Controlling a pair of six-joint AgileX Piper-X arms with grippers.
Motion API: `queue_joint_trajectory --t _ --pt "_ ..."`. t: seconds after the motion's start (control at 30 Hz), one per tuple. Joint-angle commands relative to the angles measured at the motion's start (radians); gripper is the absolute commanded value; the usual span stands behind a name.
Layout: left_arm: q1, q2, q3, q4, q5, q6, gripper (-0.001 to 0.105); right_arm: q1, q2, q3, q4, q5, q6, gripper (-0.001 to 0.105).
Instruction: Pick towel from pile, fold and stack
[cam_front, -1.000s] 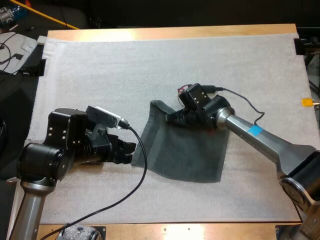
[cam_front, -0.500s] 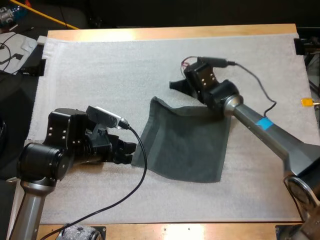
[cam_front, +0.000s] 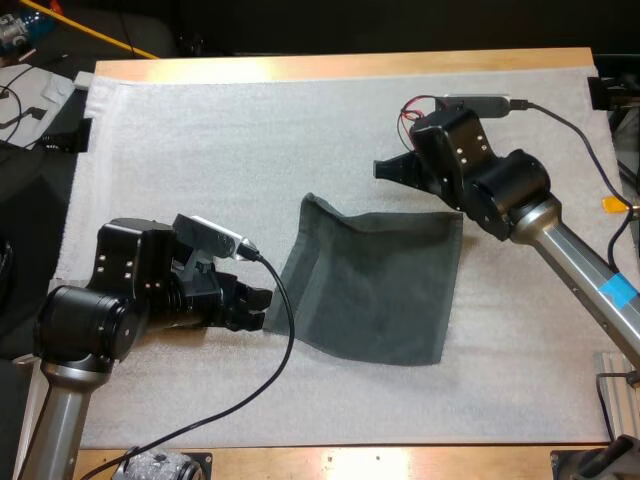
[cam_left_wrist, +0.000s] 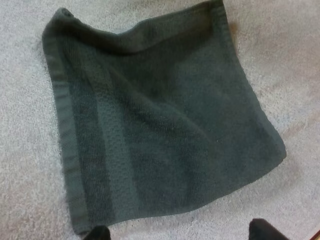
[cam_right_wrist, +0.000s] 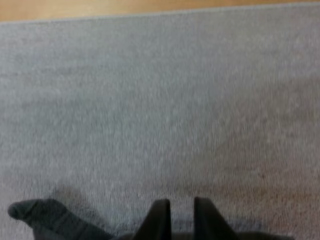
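Over on the left side of the white mat (cam_front: 300, 120), my left gripper (cam_front: 258, 308) sits low and points right, straight at the towel's near left corner. Its fingertips (cam_left_wrist: 267, 231) stand wide apart, released and gripping nothing. One tip is just beside that corner and the other is over bare mat off the towel's near edge.

Moving to the middle, the dark grey-green towel (cam_front: 370, 285) lies spread out on the mat as a single open layer, well in from the wooden table (cam_front: 350, 65) edge. It is close to square, so no long axis stands out; if anything it runs a little wider left to right. The whole sheet sits skewed, with its left edge leaning from the near left corner up and away to the far left corner. That far left corner is peaked, lifted off the mat in a small fold, while the rest lies mostly flat with soft ripples. A woven band runs along the left edge, from the corner by my left fingertip to the raised one.

Farther right, my right gripper (cam_front: 385, 168) hovers over bare mat just beyond the towel's far edge and points left. Its fingers (cam_right_wrist: 160, 220) are nearly together, with a thin slit of mat showing between them and nothing in the grasp.
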Motion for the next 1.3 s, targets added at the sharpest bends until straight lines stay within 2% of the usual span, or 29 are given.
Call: queue_joint_trajectory --t 0.0,0.13,0.23,0.43,0.7,0.77,0.87,1.07,1.27 --pt "-0.002 -0.003 0.002 -0.002 0.009 0.004 0.055 0.001 -0.037 -0.011 0.048 -0.002 -0.018 0.023" --pt "-0.003 -0.006 0.004 -0.001 0.007 0.007 0.055 0.001 -0.102 -0.008 0.158 -0.011 -0.027 0.049" --pt "-0.003 -0.008 0.004 0.002 0.007 0.009 0.055 -0.001 -0.148 -0.004 0.231 -0.021 -0.032 0.059" --pt "-0.002 -0.016 0.004 0.008 0.005 0.013 0.055 0.001 -0.238 0.035 0.315 -0.035 -0.029 0.060" --pt "-0.001 -0.042 0.003 0.032 0.002 0.017 0.055 0.058 -0.412 0.229 0.321 -0.069 0.054 0.060" --pt "-0.001 -0.035 -0.002 0.029 -0.004 0.011 0.055 0.067 -0.397 0.200 0.337 -0.047 0.045 0.060" --pt "-0.001 -0.051 -0.006 0.054 -0.002 0.013 0.055 0.151 -0.471 0.278 0.352 -0.026 0.126 0.060" --pt "-0.002 -0.096 0.008 0.081 0.000 0.010 0.055 0.247 -0.578 0.434 0.357 -0.004 0.269 0.060" --pt "-0.004 -0.159 0.089 0.087 0.006 0.002 0.055 0.275 -0.647 0.606 0.315 -0.043 0.389 0.060"
